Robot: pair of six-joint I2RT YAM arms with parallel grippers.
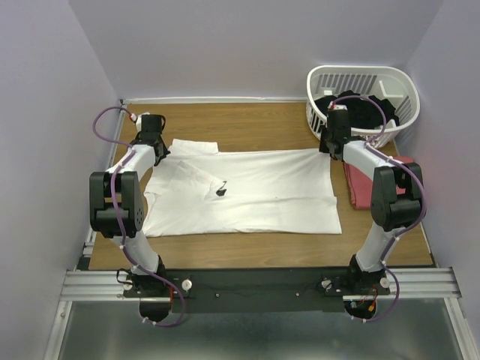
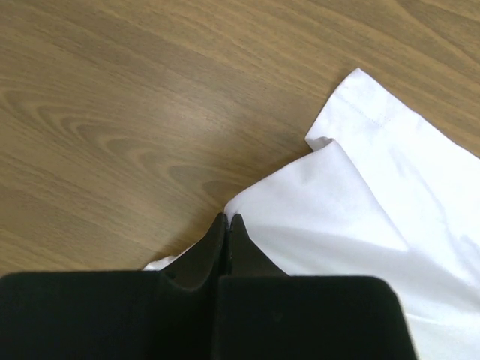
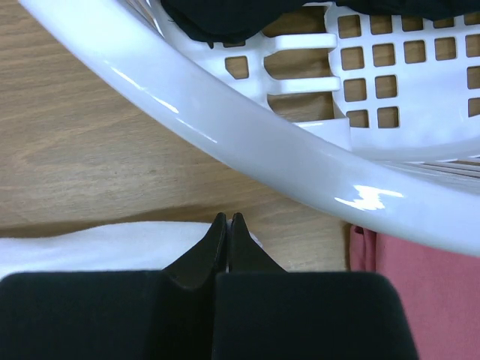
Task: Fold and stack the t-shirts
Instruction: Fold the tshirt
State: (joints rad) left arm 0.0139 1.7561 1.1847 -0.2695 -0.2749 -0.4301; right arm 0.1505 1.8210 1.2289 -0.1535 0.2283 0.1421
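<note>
The large white t-shirt [image 1: 255, 191] lies spread flat across the middle of the wooden table. My left gripper [image 1: 159, 154] is at its far left corner, by a sleeve; in the left wrist view the jaws [image 2: 226, 217] are shut, with the white cloth [image 2: 360, 225] at the tips. My right gripper [image 1: 328, 150] is at the shirt's far right corner, its jaws [image 3: 227, 217] shut on the white edge [image 3: 90, 247]. The salmon-red t-shirt [image 1: 358, 187] lies folded at the right, partly under my right arm, and also shows in the right wrist view [image 3: 435, 285].
A white slatted basket [image 1: 360, 71] holding dark clothes [image 1: 367, 112] stands at the far right corner, its rim [image 3: 247, 127] just beyond my right fingertips. A small black mark [image 1: 221, 190] sits on the white shirt. Walls close in the table on three sides.
</note>
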